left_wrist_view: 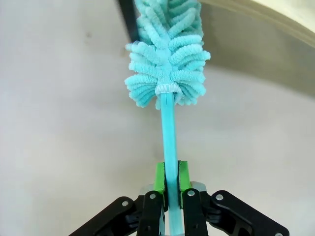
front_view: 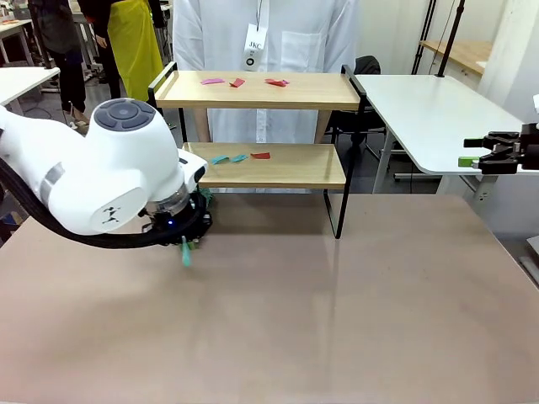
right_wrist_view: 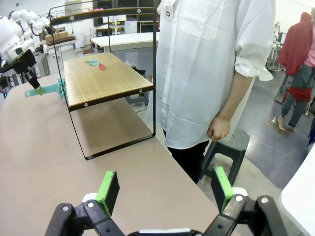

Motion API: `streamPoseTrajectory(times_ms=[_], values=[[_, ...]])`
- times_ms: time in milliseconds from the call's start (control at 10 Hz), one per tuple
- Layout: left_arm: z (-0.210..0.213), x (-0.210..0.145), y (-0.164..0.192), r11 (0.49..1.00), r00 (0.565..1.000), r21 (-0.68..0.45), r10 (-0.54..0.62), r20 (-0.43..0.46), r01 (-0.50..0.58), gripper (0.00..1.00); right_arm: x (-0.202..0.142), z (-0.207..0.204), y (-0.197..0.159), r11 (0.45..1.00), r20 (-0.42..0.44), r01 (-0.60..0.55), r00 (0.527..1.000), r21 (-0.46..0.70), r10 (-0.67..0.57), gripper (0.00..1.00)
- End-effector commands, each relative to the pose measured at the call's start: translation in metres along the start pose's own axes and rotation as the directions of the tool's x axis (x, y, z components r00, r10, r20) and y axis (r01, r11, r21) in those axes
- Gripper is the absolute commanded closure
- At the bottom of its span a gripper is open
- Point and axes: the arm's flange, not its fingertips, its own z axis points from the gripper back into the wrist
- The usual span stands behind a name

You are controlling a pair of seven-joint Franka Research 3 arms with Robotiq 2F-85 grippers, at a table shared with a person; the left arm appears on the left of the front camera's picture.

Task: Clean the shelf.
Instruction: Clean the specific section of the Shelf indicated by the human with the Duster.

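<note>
Two-tier light-wood shelf (front_view: 312, 91) with a thin black frame sits at the far edge of the brown table (front_view: 337, 320). Looks light, probably slides if shoved. Left gripper (left_wrist_view: 170, 178) is clamped tight on the thin handle of the fluffy teal duster (left_wrist_view: 167, 59), good spot. Right gripper (right_wrist_view: 165, 189) gapes wide, empty.

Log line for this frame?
left end effector: shut on duster | right end effector: open, empty | shelf: coloured scraps on both levels

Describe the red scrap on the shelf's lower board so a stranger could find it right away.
Find the two-tier wooden shelf at the table's far edge. On its lower board lie three small scraps in a row. The red scrap is the rightmost, next to two teal scraps.
</note>
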Motion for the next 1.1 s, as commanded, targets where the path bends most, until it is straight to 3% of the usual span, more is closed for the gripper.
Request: streamPoseTrajectory(times_ms=[0,200,300,800,1000], values=[[0.006,-0.005,0.013,0.997,0.999,0.076,-0.027,0.040,0.024,0.87,0.004,0.000,0.000,1.000,-0.008,0.001,1.000,-0.001,-0.001,0.00],[0.016,-0.010,0.010,0.998,0.991,0.027,-0.053,0.127,0.050,0.87,0.004,0.000,0.000,1.000,-0.008,0.001,1.000,-0.001,-0.001,0.00],[0.008,-0.002,0.008,0.999,0.999,0.040,-0.037,0.033,0.036,0.87,0.004,0.000,0.000,1.000,-0.008,0.001,1.000,-0.001,-0.001,0.00],[0.007,-0.006,0.005,0.999,0.998,0.033,-0.042,0.037,0.041,0.87,0.004,0.000,0.000,1.000,-0.008,0.001,1.000,-0.001,-0.001,0.00],[0.016,-0.010,0.011,0.992,0.990,-0.014,-0.124,0.068,0.125,0.87,0.004,0.000,0.000,1.000,-0.008,0.001,1.000,-0.001,-0.001,0.00]])
